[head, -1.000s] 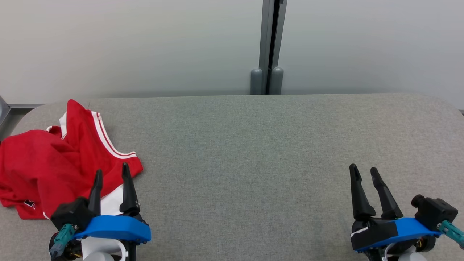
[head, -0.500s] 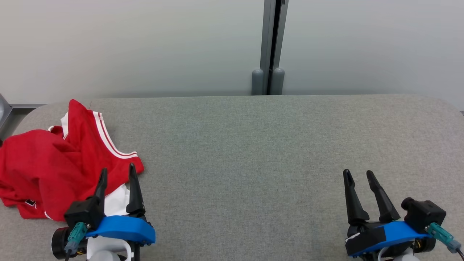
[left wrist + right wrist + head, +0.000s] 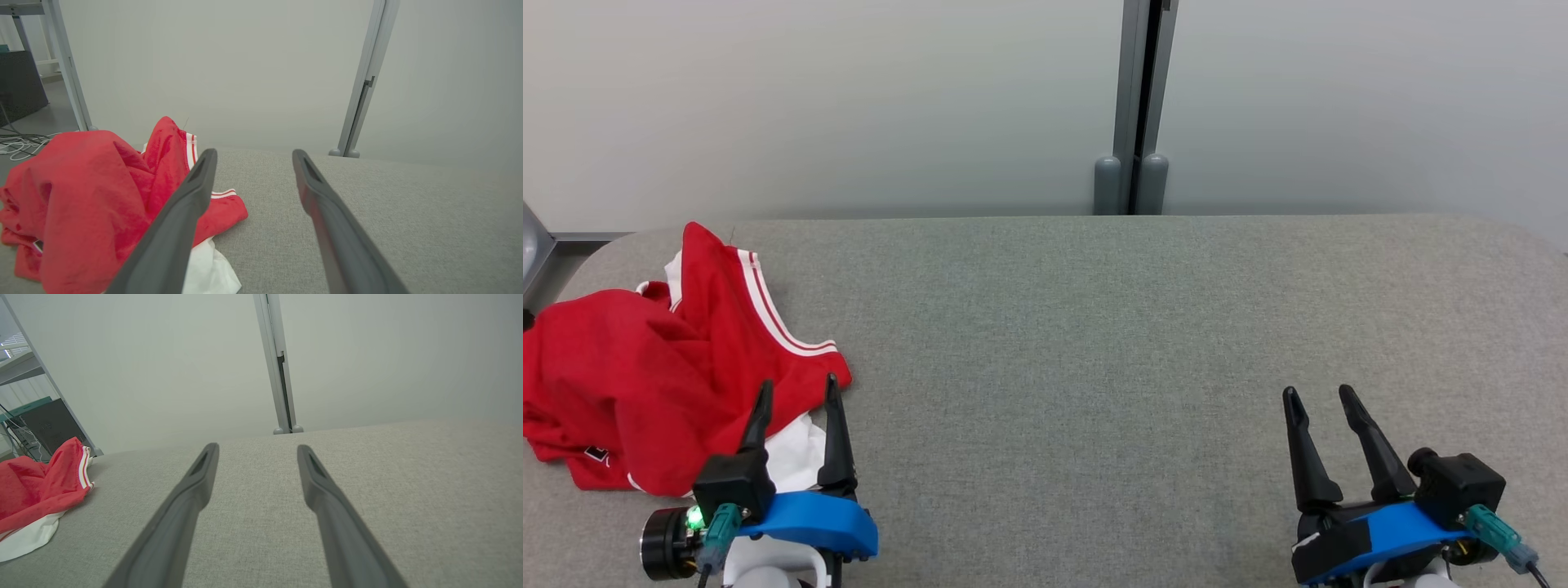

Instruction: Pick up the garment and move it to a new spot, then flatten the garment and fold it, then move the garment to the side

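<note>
In the head view, the red garment (image 3: 645, 384) lay in a crumpled heap at the far left of the grey table (image 3: 1094, 343). It had a striped edge (image 3: 764, 309), and a white part (image 3: 792, 453) poked out at its near side. The left tool (image 3: 798, 382) sat at the near right corner of the heap, its two fingers (image 3: 836, 441) apart and holding nothing. They did not touch the cloth. The right tool (image 3: 1317, 392) was well apart from the garment, at the near right of the table, also spread wide and empty.

In the left wrist view, the garment (image 3: 81, 183) lay to the left. One finger covered part of its red edge, and bare table showed between the two fingers.

In the right wrist view, the right tool (image 3: 257, 446) pointed over bare table, with the garment (image 3: 36, 486) far off to the left.

The garment looked soft, thin and light. It would likely flop and bunch when lifted and would not keep its shape. The striped edge near the left tool seemed a good place to pinch.
</note>
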{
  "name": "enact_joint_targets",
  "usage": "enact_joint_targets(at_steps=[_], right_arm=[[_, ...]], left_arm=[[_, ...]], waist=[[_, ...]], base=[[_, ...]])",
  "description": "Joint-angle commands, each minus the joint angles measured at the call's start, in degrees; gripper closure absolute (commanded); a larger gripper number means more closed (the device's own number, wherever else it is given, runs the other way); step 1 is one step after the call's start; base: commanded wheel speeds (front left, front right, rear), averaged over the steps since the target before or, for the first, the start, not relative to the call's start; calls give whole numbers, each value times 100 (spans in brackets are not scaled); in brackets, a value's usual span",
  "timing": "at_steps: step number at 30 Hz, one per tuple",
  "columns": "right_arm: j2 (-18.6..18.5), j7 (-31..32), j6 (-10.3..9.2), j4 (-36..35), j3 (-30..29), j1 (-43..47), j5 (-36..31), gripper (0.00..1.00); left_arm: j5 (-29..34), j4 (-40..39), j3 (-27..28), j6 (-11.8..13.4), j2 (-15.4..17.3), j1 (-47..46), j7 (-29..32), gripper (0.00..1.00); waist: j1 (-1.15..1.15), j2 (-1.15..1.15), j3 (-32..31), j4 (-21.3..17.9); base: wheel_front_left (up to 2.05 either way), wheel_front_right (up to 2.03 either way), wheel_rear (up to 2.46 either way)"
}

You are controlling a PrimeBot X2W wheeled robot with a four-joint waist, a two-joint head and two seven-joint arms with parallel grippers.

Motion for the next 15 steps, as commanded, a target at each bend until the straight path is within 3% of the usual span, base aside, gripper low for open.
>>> enact_joint_targets(at_steps=[1,15], right_arm=[[-49,-59,15,4,14,-104,-117,0],[-48,-84,16,101,-40,-77,-274,0]], left_arm=[[116,11,9,17,9,-68,-48,0],[293,146,46,35,8,-63,-72,0]], waist=[[0,0,-1,0],[0,0,-8,-24]], base=[[0,0,0],[0,0,0]])
